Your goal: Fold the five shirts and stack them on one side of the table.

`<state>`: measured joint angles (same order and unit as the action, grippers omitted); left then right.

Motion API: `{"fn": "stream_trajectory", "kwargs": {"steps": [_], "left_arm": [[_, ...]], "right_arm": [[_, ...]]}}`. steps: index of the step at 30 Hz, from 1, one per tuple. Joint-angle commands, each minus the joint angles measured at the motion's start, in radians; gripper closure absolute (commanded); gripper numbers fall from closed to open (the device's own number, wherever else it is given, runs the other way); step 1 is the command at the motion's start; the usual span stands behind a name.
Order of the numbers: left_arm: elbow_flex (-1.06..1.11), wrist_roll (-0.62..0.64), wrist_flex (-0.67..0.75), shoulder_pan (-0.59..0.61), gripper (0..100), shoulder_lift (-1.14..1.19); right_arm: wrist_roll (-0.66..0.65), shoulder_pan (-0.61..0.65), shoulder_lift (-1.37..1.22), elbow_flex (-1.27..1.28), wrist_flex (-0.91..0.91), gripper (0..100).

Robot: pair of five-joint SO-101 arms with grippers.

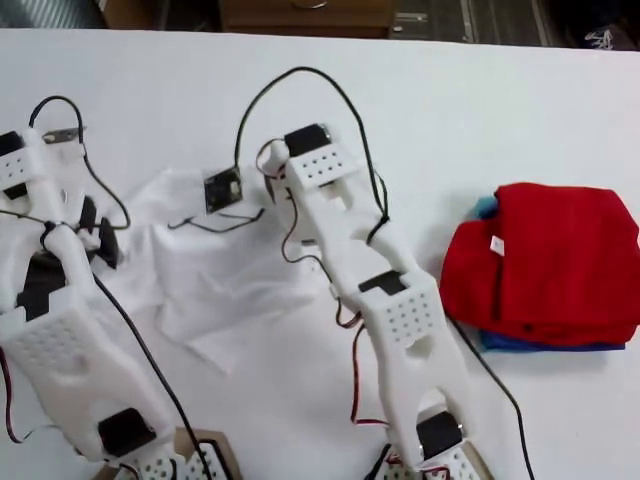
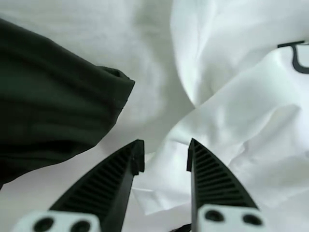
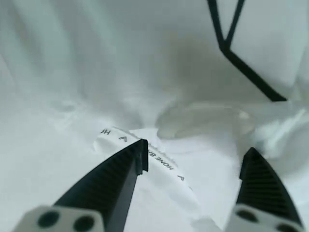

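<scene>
Left pincer [image 2: 165,145] gapes; dark shirt [image 2: 48,106] flanks white shirt [image 2: 241,111].

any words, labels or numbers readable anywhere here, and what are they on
Neck tape of the white shirt, right wrist view: small print, blurred, not legible as a whole.
Black print on the white shirt, left wrist view: cut off, unreadable.
Tag on the red shirt: too small to read.

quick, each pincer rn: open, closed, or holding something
left pincer: open, holding nothing, over the edge of the white shirt
right pincer: open, holding nothing, over the white shirt's neck label
</scene>
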<state>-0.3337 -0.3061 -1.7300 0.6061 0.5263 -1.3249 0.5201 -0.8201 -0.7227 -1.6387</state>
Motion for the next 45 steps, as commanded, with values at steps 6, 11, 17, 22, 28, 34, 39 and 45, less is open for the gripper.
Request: {"fn": "stream_trajectory", "kwargs": {"steps": [6,11,17,22,28,34,39,45], "left_arm": [[-0.004,0.006,-0.009,0.003,83,-0.075],[-0.004,0.006,-0.009,0.003,83,-0.075],[-0.004,0.006,-0.006,0.003,83,-0.075],[-0.004,0.006,-0.005,0.003,83,-0.075],[-0.004,0.006,-0.005,0.003,83,-0.075],[-0.004,0.005,-0.003,0.003,83,-0.074],[-0.004,0.006,0.009,0.000,83,-0.074],[-0.004,0.006,0.009,-0.017,83,-0.074]], "right_arm": [[-0.008,-0.001,-0.039,-0.155,0.019,69.3],[-0.008,-0.002,-0.094,-0.163,-0.016,69.3],[-0.002,-0.002,-0.077,-0.163,-0.030,79.6],[0.000,-0.012,-0.012,-0.163,-0.030,98.1],[0.000,-0.013,0.030,-0.163,-0.036,95.5],[0.000,-0.030,0.087,-0.163,-0.038,95.2],[0.055,-0.056,0.097,-0.155,-0.038,81.5],[0.063,-0.062,0.096,-0.152,-0.038,80.3]]}}
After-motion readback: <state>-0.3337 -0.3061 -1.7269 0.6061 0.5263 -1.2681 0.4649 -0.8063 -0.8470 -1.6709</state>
